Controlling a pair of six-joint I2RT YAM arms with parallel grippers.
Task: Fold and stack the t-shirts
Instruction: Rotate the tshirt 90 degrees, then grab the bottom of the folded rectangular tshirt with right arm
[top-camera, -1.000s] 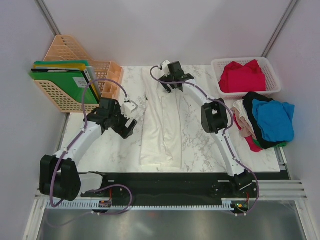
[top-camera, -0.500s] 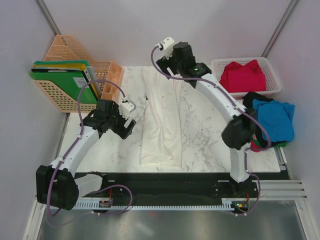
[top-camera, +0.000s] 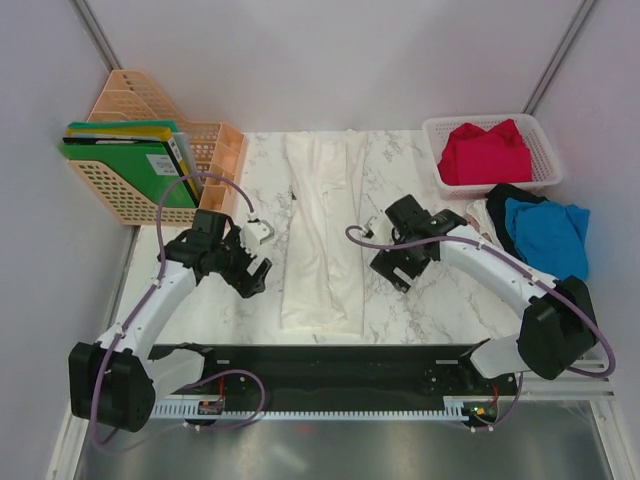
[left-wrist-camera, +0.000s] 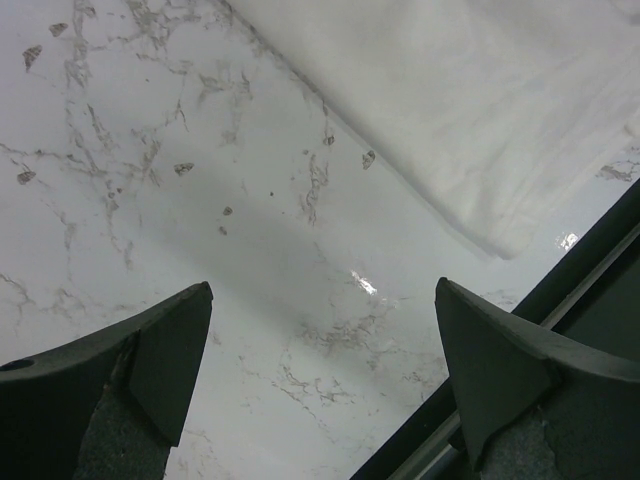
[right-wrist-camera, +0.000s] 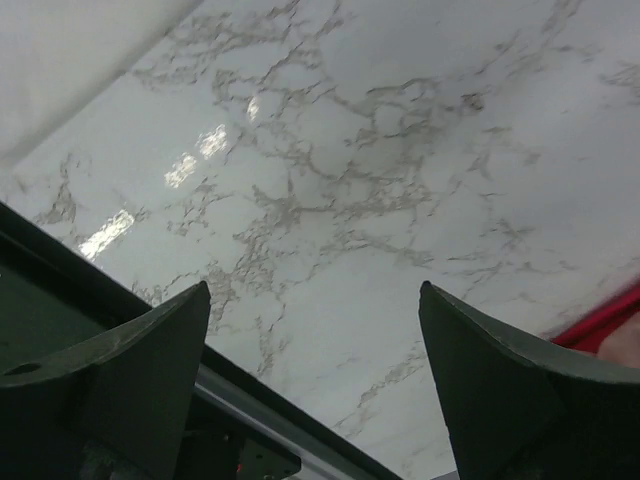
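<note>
One white t-shirt (top-camera: 320, 240) spread, one blue t-shirt (top-camera: 548, 238); one basket (top-camera: 431, 140)

We've got the long white cloth t-shirt (top-camera: 320, 230) mid-table, the peach plastic file rack (top-camera: 120, 195) back left, and the white plastic mesh basket (top-camera: 432, 130) back right with a red cloth shirt (top-camera: 485, 155) in it.
</note>
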